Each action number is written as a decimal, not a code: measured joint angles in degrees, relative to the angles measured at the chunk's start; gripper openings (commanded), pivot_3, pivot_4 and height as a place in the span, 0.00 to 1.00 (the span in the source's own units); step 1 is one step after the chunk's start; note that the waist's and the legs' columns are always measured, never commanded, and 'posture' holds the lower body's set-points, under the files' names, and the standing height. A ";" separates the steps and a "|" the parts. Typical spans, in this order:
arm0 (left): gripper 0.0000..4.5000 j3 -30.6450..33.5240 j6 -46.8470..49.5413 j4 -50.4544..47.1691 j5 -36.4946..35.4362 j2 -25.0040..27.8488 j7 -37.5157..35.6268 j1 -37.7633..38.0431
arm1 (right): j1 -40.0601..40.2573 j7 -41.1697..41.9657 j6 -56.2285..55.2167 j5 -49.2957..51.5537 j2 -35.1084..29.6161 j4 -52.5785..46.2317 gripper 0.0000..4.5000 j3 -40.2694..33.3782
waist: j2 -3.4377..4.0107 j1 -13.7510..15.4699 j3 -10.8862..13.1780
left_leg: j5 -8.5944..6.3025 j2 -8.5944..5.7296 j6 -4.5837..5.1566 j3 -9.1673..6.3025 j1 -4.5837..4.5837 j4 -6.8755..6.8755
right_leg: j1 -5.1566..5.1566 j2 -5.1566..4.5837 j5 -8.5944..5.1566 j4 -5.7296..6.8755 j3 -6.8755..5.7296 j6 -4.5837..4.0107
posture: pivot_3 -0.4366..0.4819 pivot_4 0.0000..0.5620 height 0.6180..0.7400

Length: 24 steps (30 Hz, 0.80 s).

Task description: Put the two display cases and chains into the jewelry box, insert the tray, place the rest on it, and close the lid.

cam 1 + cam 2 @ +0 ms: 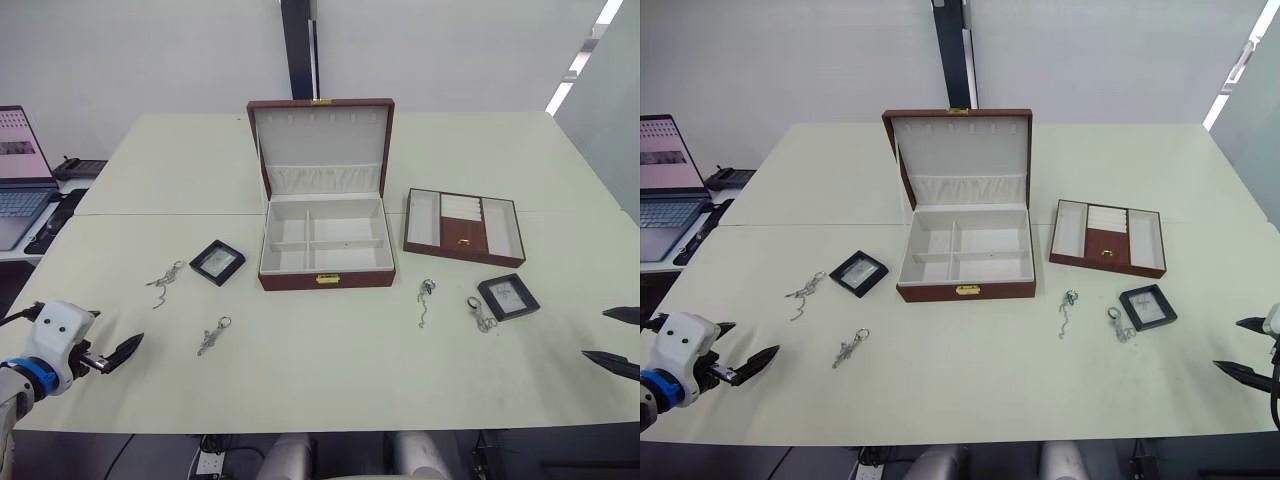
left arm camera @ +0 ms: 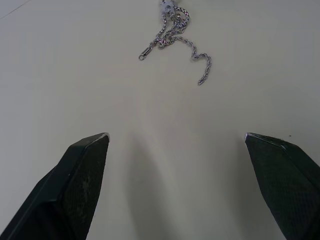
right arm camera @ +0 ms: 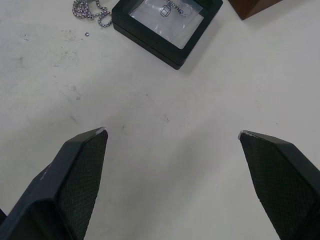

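Both grippers sit at the near table edge, holding nothing: left gripper [image 2: 175,137] has its fingers spread wide over bare tabletop with a silvery chain [image 2: 175,30] lying just ahead of it; right gripper [image 3: 172,134] is likewise wide open, facing the right display case [image 3: 167,25] with a beaded chain [image 3: 92,12] touching its corner. Looks like a start pose, each arm lined up on its own side's pieces. Jewelry box [image 1: 325,245] is mid-table, lid [image 1: 320,148] standing up and back, so the cream compartments are exposed and empty, ready to load. Tray [image 1: 465,227] is parked out of the box, just right of it, which makes sense since it goes in only after the lower layer is filled. Left display case [image 1: 217,262] lies flat just left of the box; a twisted chain [image 1: 166,281] is further left and a ring-topped short chain [image 1: 213,336] sits nearer the front table edge. On the right, a thin chain with a clump at one end [image 1: 425,298] lies between the box and the right case, with a ring-ended piece [image 1: 479,313] touching that case. Laptop [image 1: 22,180] at far left is irrelevant. My read: nothing loaded yet, cases first.
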 measured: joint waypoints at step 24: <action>1.00 0.65 0.12 2.76 -5.26 0.30 -6.53 0.73 | -2.94 -1.20 0.20 0.18 0.04 0.99 0.99 0.59 | 0.00 -0.01 0.00 | 0.00 0.02 0.00 0.15 0.00 0.00 | -0.03 0.01 0.00 0.02 0.03 0.00 | 0.48 0.27 1.00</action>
